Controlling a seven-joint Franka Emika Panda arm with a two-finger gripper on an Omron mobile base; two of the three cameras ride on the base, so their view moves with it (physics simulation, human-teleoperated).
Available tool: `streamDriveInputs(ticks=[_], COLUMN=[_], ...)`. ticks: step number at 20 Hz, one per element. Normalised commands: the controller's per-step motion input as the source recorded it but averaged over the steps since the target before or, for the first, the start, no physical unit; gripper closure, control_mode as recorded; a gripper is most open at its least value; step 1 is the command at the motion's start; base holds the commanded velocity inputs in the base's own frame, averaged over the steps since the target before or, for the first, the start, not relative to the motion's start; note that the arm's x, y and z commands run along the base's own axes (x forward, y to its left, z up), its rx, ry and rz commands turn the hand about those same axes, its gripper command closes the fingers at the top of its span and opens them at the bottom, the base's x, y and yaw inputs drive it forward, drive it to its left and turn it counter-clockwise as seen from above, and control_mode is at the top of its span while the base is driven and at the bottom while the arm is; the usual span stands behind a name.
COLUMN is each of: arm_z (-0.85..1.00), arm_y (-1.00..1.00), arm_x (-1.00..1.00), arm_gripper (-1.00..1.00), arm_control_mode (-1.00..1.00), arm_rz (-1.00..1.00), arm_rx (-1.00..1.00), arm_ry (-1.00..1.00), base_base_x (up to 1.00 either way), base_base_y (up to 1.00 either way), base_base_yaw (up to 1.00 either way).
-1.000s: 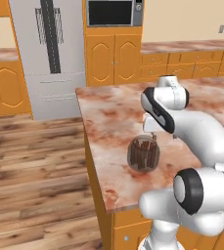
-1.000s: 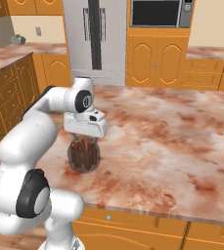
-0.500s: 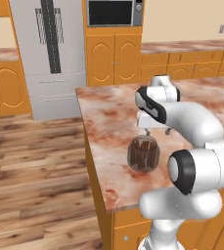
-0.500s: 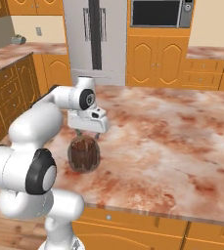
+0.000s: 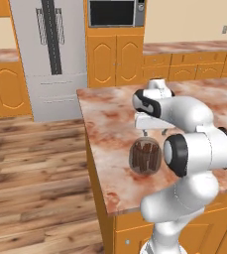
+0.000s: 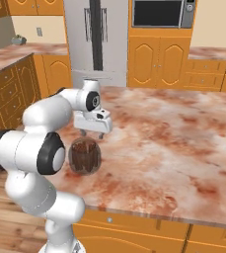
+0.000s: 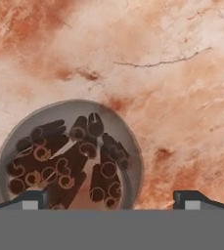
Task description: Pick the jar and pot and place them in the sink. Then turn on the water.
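A rounded glass jar [image 5: 144, 157] with dark brown sticks inside stands upright on the marble counter [image 5: 110, 119], near its front left corner. My gripper [image 5: 153, 132] hangs just above and slightly behind it, pointing down, jaws wide open and holding nothing. From the right side, the jar [image 6: 85, 156] sits right below the gripper [image 6: 92, 134]. In the hand view I look down into the jar [image 7: 69, 156], which lies left of centre, with the gripper [image 7: 111, 200] over its right part. The pot, the sink and the water are out of view.
The counter's left edge [image 5: 91, 154] drops to a wooden floor [image 5: 30, 168]. A steel fridge [image 5: 48, 54], a microwave [image 5: 112, 12] and orange cabinets [image 5: 115, 62] stand at the back. Bare marble [image 6: 173, 133] stretches to the right of the jar.
The hand has moved back and up a little, and the arm's elbow has risen. The jar has not moved. The jaws stay open.
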Motion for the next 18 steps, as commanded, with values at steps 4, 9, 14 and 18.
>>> streamDriveInputs(ticks=[4,9,14,18], arm_z=[-0.19,-0.17,-0.25,-0.21], arm_y=[0.00,0.00,0.00,0.00], arm_x=[0.08,0.00,0.00,-0.11], arm_gripper=[-1.00,-1.00,-1.00,-1.00], arm_control_mode=[-1.00,-1.00,-1.00,-1.00], arm_rz=[0.00,0.00,0.00,0.00], arm_rx=[0.00,0.00,0.00,0.00], arm_ry=[0.00,0.00,-0.04,0.00], base_base_x=[0.00,0.00,0.00,0.00], base_base_y=[0.00,0.00,0.00,0.00], base_base_yaw=[0.00,0.00,0.00,0.00])
